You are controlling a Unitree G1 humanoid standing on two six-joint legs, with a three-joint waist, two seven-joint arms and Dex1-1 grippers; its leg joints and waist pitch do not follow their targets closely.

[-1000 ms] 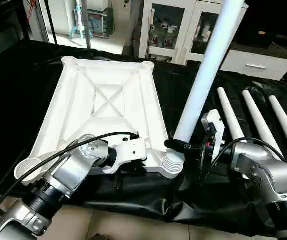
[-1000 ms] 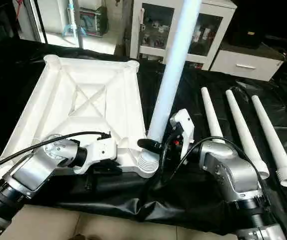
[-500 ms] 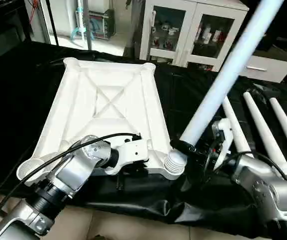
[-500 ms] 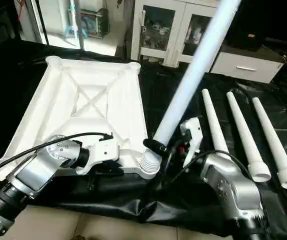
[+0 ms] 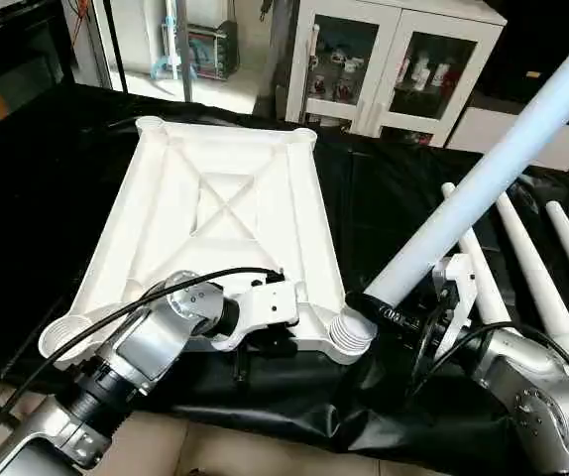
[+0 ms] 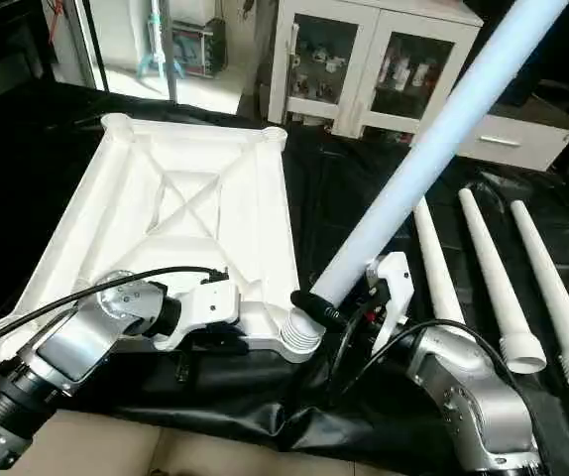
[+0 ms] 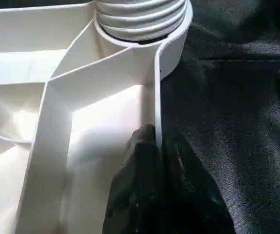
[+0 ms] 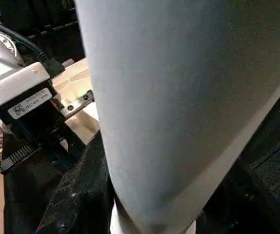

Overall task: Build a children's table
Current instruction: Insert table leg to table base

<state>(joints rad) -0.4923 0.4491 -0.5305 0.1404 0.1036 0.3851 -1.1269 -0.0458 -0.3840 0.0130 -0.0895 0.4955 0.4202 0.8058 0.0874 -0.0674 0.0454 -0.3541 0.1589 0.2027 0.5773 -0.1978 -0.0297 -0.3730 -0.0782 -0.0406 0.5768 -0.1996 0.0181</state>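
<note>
My right gripper [image 5: 382,305] is clamped around the thick end of one table leg [image 5: 483,183], just above its ribbed threaded end [image 5: 349,334], which sits at the near corner socket of the tabletop [image 5: 215,213]. The leg leans well away from upright, out over my right arm. My left gripper [image 7: 152,161] is pinched shut on the raised rim of the tabletop, just beside that same corner, one finger inside the rim and one outside.

The leg looks like hollow moulded plastic: light, stiff, smooth enough to twist in my grip. Being long, it levers hard against my fingers, so holding low near the thread seems right to me. The tabletop lies upside down on the black-draped work table [image 5: 27,178], ribs up; it looks rigid but light enough to skid, hence my steadying pinch.

Three spare legs [image 6: 493,278] lie side by side beyond my right gripper, well apart from the tabletop. The far corner sockets [image 5: 150,125] appear empty. The leg likely needs straightening before it threads in.
</note>
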